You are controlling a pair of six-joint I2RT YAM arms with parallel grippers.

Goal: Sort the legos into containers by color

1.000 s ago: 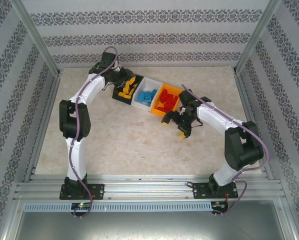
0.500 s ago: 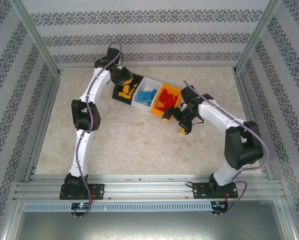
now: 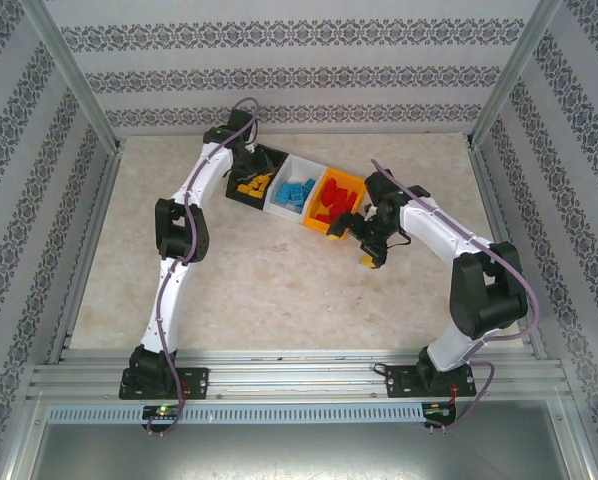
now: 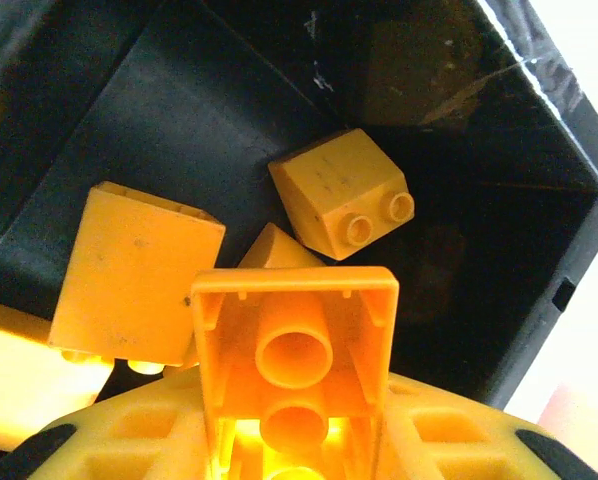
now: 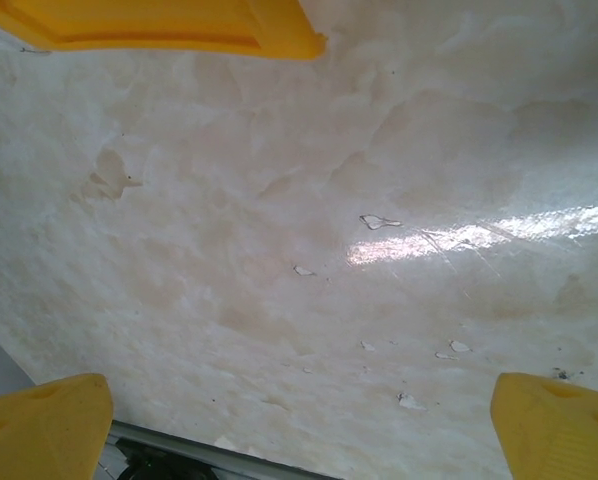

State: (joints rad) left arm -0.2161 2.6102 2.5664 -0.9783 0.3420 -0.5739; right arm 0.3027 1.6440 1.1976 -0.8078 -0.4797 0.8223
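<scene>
Yellow brick (image 4: 294, 350) between narrow left jaws

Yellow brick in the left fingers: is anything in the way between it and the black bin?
No, nothing visible is in the way. The yellow brick, held in the left fingers, hangs right over the open black bin, where other yellow bricks already lie.

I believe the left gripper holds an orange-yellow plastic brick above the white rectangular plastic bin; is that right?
Not quite: the left gripper holds the orange-yellow plastic brick above the black rectangular plastic bin instead, as the left wrist view shows.
</scene>
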